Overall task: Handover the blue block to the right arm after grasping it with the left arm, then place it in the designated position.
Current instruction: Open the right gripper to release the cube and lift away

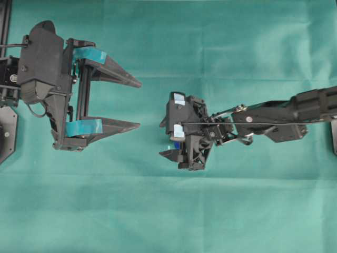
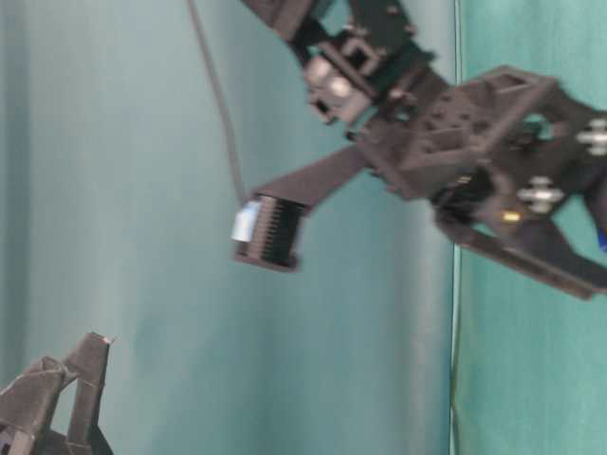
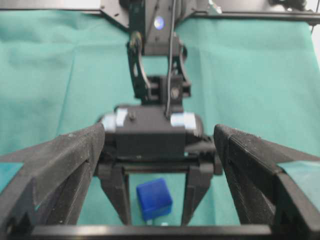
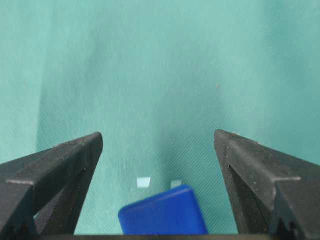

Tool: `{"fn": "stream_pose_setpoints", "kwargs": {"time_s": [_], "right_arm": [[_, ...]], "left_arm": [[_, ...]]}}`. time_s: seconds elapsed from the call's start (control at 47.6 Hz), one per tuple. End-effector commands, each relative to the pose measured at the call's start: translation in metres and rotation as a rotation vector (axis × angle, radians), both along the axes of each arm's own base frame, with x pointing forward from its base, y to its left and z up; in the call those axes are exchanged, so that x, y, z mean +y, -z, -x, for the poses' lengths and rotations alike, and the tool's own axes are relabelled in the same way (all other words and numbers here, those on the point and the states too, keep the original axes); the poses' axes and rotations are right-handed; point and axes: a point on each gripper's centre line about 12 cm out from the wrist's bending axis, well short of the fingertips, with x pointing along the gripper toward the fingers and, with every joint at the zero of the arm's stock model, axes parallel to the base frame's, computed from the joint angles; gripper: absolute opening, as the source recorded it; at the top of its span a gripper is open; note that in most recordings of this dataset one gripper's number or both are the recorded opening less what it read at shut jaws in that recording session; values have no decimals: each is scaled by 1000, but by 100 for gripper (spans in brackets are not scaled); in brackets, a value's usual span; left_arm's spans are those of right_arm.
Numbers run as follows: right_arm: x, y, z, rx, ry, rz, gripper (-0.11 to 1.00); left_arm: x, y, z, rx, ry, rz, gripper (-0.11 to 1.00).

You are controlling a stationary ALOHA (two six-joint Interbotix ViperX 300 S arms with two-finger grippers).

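The blue block (image 4: 162,216) rests on the green cloth between the fingers of my right gripper (image 4: 159,136), which is open and points down over it without touching it. Two white marks of the designated position (image 4: 144,182) show just beyond the block, which lies slightly turned against them. In the left wrist view the block (image 3: 154,198) sits low between the right gripper's black fingers (image 3: 119,192). From overhead only a sliver of the block (image 1: 174,145) shows under the right gripper (image 1: 172,129). My left gripper (image 1: 139,104), with teal bands, stands open and empty to the left.
Green cloth (image 1: 237,211) covers the whole table. The right arm (image 1: 295,110) stretches in from the right edge. Black frame parts (image 1: 5,31) run along the left edge.
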Motion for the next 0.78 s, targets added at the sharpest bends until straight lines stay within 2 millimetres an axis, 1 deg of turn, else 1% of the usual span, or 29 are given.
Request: {"fn": "stream_pose_setpoints", "kwargs": {"time_s": [0.0, 0.105, 0.357, 0.588, 0.756], "right_arm": [[-2, -40, -1, -65, 13, 17, 91], [-5, -60, 6, -70, 31, 37, 91], [-11, -116, 26, -129, 65, 79, 91], [-13, -152, 45, -161, 92, 105, 91], [-14, -173, 56, -194, 97, 127, 91]], "left_arm": [[0, -14, 0, -40, 0, 1, 100], [0, -14, 0, -38, -1, 1, 100], [0, -14, 0, -40, 0, -1, 100], [0, -14, 0, -40, -1, -1, 100], [0, -14, -1, -40, -1, -1, 100]]}}
